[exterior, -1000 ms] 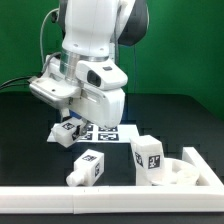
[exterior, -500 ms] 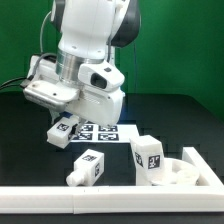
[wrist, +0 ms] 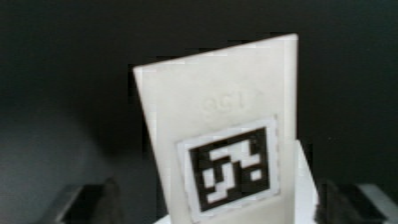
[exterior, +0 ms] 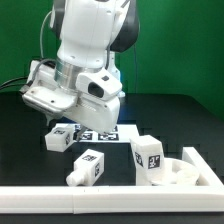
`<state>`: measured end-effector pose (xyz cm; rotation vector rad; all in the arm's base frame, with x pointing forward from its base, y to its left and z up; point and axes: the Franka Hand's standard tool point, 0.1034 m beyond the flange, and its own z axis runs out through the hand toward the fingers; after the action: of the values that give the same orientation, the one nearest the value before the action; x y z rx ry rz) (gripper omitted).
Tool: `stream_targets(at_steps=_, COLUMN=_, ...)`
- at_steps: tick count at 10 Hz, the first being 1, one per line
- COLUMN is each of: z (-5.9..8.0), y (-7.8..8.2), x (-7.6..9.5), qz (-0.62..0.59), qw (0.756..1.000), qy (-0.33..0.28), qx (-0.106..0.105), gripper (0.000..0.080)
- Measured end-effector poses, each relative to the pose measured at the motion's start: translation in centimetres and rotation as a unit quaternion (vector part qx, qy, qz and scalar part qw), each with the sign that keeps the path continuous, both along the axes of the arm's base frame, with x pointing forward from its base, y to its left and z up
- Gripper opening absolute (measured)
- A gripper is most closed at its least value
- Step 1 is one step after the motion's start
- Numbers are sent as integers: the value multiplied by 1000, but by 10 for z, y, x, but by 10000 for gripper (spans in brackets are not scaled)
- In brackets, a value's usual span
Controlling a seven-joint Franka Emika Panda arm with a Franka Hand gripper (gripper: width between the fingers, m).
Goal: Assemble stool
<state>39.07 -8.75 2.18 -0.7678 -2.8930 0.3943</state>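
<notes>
The stool's released leg, a short chunky block of white plastic with a black-and-white square tag on its face, lies just under the wrist of the white robot arm, towards the exterior view's left. In the wrist view this leg fills the middle of the picture and reaches away from the camera, its near end set between the two dark fingers of the tool. The tool is open around the leg, with the jaws standing wide to either side of it, though the exact contact of the pads lies in shadow.

A second white tagged leg lies on its side on the black counter, nearer the camera than the released one and apart from it. A third white tagged leg stands more upright, further towards the exterior view's right. Just beside that leg is the round white disc seat, close against the long white rail that runs across the front of the counter. Whether the seat touches the third leg cannot be told.

Behind the loose legs the marker board lies flat on the counter, partly hidden by the arm, with the released leg beside its edge on the exterior view's left
</notes>
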Motion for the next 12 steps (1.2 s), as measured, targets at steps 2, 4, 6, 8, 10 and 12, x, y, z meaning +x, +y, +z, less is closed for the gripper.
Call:
stream_targets(at_steps=2, z=9, y=-4, x=4, qz=-13, qw=1000, qy=-13, qx=0, gripper=643)
stream_targets(at_steps=4, z=24, y=-3, x=14, qz=-92, qw=995, qy=-49, qx=-10, gripper=648)
stream_targets(at_steps=6, z=34, y=-5, x=23, qz=-140, qw=987, qy=-73, qx=-13, gripper=648)
stream_targets(at_steps=8, z=33, y=-13, x=19, qz=-168, qw=983, qy=-74, qx=-16, gripper=648)
stream_targets(at_steps=10, z=33, y=-13, x=19, qz=-233, qw=968, qy=-88, qx=-26, gripper=648)
stream_targets(at_steps=12, z=34, y=-12, x=22, qz=-352, qw=928, qy=-114, qx=-43, gripper=648)
